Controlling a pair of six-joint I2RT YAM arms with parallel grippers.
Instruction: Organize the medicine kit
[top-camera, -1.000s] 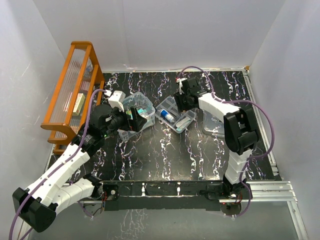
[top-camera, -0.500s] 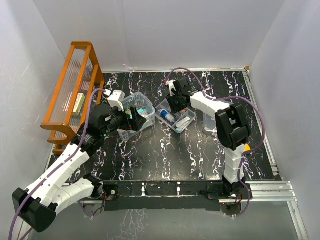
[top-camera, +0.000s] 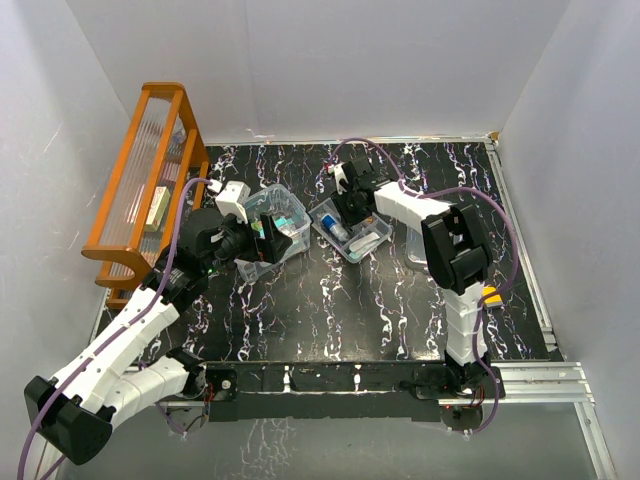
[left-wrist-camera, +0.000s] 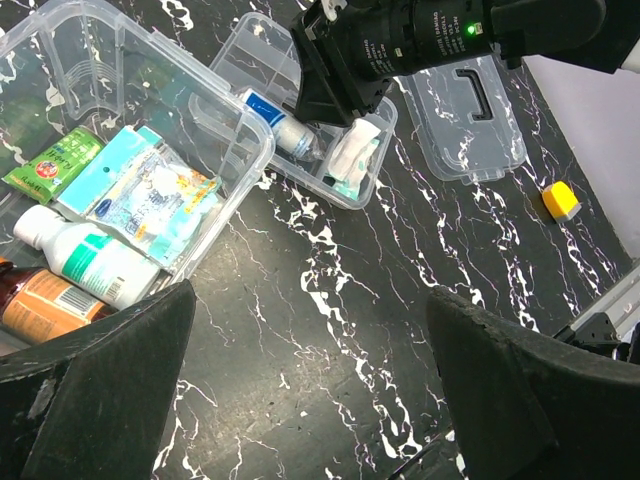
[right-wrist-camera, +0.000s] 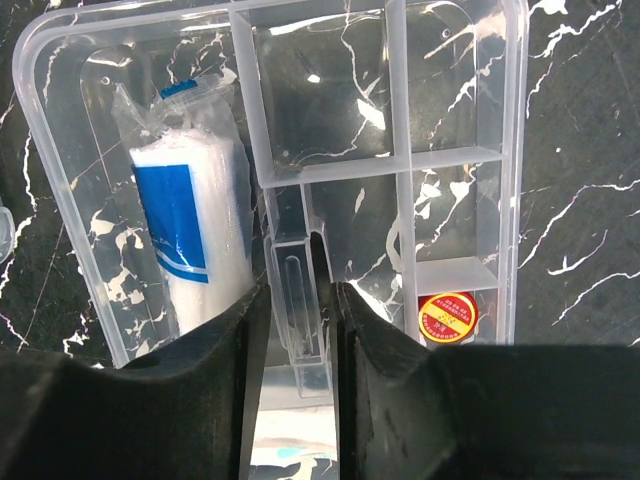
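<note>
The medicine kit lies in three parts on the black marble table. Its clear box (top-camera: 285, 200) (left-wrist-camera: 232, 118) holds a white bottle (left-wrist-camera: 85, 262), a brown bottle (left-wrist-camera: 40, 305) and packets. The clear divided tray (top-camera: 372, 245) (right-wrist-camera: 512, 150) sits right of the box, with a white roll with a blue label (right-wrist-camera: 195, 230) in one compartment. My right gripper (top-camera: 346, 212) (right-wrist-camera: 300, 300) points down into the tray, jaws part open around its upright middle handle (right-wrist-camera: 298, 275). The clear lid (top-camera: 425, 252) (left-wrist-camera: 470, 110) lies flat further right. My left gripper (top-camera: 262, 238) (left-wrist-camera: 310, 400) hangs open beside the box, holding nothing.
An orange slatted rack (top-camera: 150, 180) stands along the left wall. A small yellow block (top-camera: 492, 295) (left-wrist-camera: 560, 200) lies near the right arm's base. A red and yellow round sticker (right-wrist-camera: 447, 313) shows in a small tray compartment. White walls enclose the table.
My right gripper moved left from behind the tray to over its middle, and its jaws narrowed around the handle. The left arm stayed still.
</note>
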